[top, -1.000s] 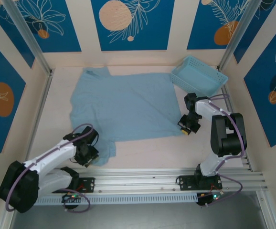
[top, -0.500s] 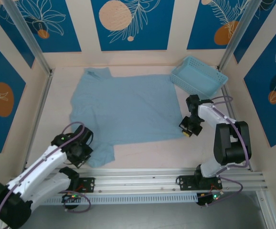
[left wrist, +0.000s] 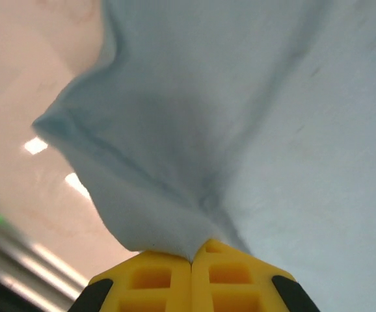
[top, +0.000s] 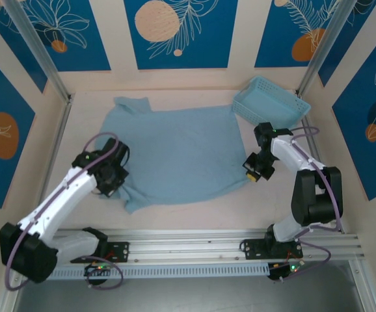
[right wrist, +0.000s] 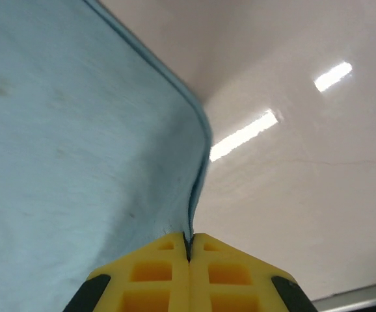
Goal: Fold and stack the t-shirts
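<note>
- The left gripper [left wrist: 191,261] has its yellow jaws pressed flat together on a pinch of the t-shirt [top: 175,149]. In the left wrist view the cloth rises from the seam between the pads into a gathered peak, and creases fan away from it.
- The right gripper [right wrist: 188,246] is closed in the same way. The hemmed edge of the cloth enters the slit between its pads and curves away over the bare table [top: 201,211].
- Judgement: each grip is taken at the fabric edge on its own side, so both arms can carry one side of the garment together. This suits a first fold across the body.
- The t-shirt lies spread on the table between the two arms, toward the far half. Its near left corner is bunched and drawn up at the left gripper. Its near right corner is held at the right gripper. The side facing up is plain, with no lettering visible.
- The basket [top: 270,104] stands at the far right corner, just beside the far right edge of the shirt. Contact between them cannot be determined.
- Judgement: the task is at an early stage. No fold is completed and no stack exists.
- Caution: both pinches are thin. Unequal travel of the arms may skew the fold or pull the hem free.
</note>
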### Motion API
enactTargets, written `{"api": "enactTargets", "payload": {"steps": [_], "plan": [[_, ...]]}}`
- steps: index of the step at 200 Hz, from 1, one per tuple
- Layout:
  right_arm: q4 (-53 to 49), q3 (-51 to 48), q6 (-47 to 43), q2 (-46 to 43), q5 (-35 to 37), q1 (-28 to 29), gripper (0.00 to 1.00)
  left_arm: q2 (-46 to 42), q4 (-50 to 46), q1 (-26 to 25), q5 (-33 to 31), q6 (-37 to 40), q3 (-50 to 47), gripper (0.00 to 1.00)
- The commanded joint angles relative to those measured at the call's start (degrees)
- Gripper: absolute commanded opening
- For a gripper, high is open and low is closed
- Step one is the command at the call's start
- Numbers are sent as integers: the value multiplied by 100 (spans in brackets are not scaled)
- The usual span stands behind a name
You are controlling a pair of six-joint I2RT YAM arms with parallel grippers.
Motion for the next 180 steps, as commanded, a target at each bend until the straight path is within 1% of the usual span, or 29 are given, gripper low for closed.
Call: {"api": "enactTargets", "payload": {"steps": [1, 17, 36, 84, 122, 153, 180], "plan": [[-242, 601, 182, 292, -174, -107, 0, 507, 219, 488, -155, 847, 733, 0], [-293, 1041, 191, 607, -202, -138, 0, 985, 228, 784, -74, 1260, 1218, 0], [-298, 1486, 226, 984, -162, -165, 0, 1430, 313, 1009, -60, 1644, 1652, 0], [-316, 2502, 237, 1868, -115, -185, 0, 2393, 434, 1326, -102, 2232, 2356, 0], [-343, 3072, 145, 2459, -55, -181, 0, 2810, 520, 1463, -297, 2574, 2651, 0], [-398, 3406, 103, 2718, 64, -130, 0, 3010, 511, 1563, -390, 2717, 2827, 0], [-421, 3622, 105, 2863, 116, -121, 0, 3148, 621, 1643, -351, 2853, 2961, 0]]}}
